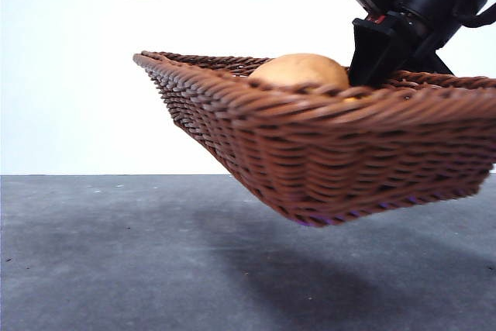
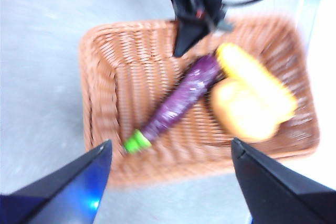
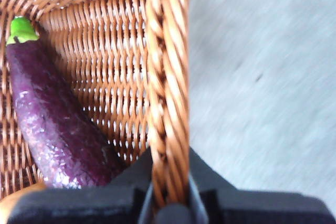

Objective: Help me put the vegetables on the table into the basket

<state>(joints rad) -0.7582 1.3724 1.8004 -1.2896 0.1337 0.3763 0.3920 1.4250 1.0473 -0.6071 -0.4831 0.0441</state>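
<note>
Basket: we see the shallow brown woven wicker basket [image 1: 333, 153] lifted clear of the dark grey speckled bench [image 1: 116, 253], tilted.
Contents: slim purple eggplant [image 2: 181, 100], bumpy yellow vegetable [image 2: 257, 80] and tan oval potato [image 2: 239, 114] all lie inside.
Right gripper [image 3: 168, 203]: we find it clamped on the braided rim.
Left gripper [image 2: 170, 156]: spread wide, empty, above the basket.
Progress: we judge loading done.

The basket [image 1: 325, 153] ran off the front view's right edge. Its rim hid all but the potato's [image 1: 301, 70] top. The left wrist view was blurred.
</note>
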